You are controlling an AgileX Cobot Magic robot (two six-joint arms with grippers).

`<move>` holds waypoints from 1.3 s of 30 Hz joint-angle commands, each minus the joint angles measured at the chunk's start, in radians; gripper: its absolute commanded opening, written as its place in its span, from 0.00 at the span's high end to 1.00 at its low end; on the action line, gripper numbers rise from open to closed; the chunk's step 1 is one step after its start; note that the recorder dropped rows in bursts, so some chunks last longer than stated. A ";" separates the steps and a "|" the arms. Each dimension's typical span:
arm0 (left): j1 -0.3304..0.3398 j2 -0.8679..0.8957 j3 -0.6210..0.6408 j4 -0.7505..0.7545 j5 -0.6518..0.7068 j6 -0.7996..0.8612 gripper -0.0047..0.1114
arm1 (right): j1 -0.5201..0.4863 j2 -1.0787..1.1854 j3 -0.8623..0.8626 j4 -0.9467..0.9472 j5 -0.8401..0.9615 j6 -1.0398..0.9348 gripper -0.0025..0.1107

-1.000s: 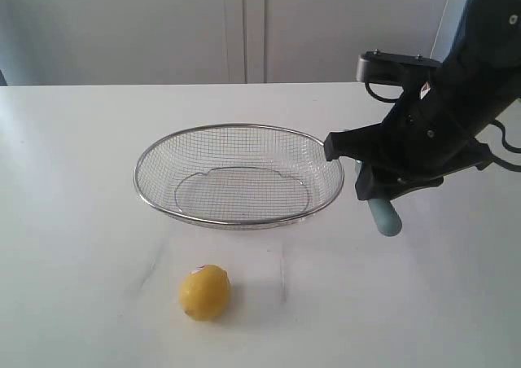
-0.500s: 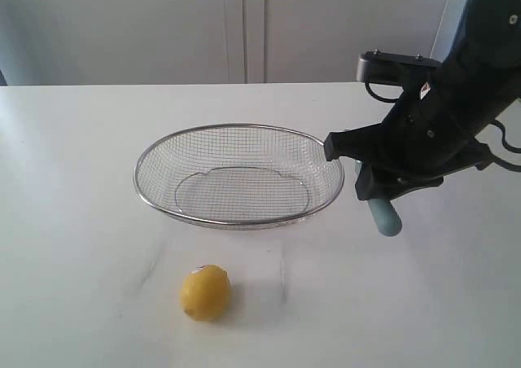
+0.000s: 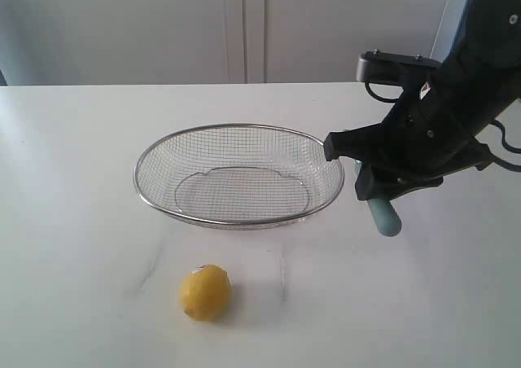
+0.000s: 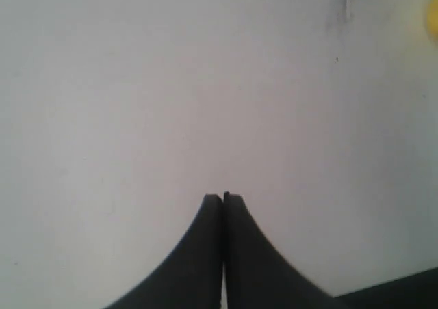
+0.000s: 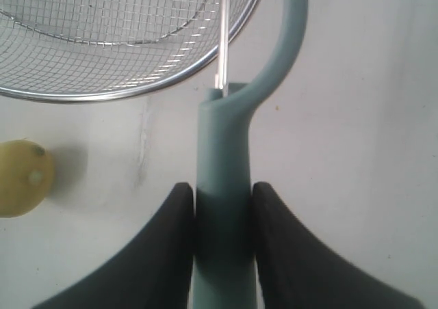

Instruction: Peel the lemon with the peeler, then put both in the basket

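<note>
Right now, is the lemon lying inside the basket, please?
No, the lemon lies outside the basket, apart from its rim.

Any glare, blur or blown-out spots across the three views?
Exterior view: soft even light, faint shadow by the lemon, white table near washed out. Left wrist view: shut left gripper in focus, lemon a blurred sliver at the frame edge. Right wrist view: glints on the basket mesh, peeler sharp.

Exterior cam raised a bit, looks across the table [image 3: 81, 181] toward the back wall [image 3: 122, 26], mid range, takes in basket [image 3: 236, 126] and lemon [image 3: 204, 292]. Left wrist cam points down past left gripper [image 4: 223, 198], close over bare table, lemon sliver at frame edge. Right wrist cam looks down past right gripper [image 5: 223, 189] along peeler [image 5: 222, 145], very close, sharing basket rim and lemon with exterior.
</note>
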 commanded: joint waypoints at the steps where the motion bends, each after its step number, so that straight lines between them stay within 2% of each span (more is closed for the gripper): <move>1: 0.002 0.042 -0.014 -0.057 0.018 0.021 0.96 | -0.005 -0.013 0.004 0.001 -0.003 -0.012 0.98; 5: -0.003 0.076 -0.014 -0.064 0.015 0.026 0.96 | -0.005 -0.013 0.004 0.001 -0.003 -0.012 0.98; 17: -0.140 0.164 -0.014 -0.076 -0.033 -0.005 0.96 | -0.005 -0.013 0.004 0.001 -0.007 -0.012 0.98; 30: -0.319 0.299 -0.016 -0.083 -0.114 -0.080 0.96 | -0.005 -0.013 0.004 -0.001 -0.029 -0.012 0.98; 39: -0.460 0.412 -0.097 -0.067 -0.158 -0.132 0.96 | -0.005 -0.013 0.004 0.001 -0.049 -0.012 0.98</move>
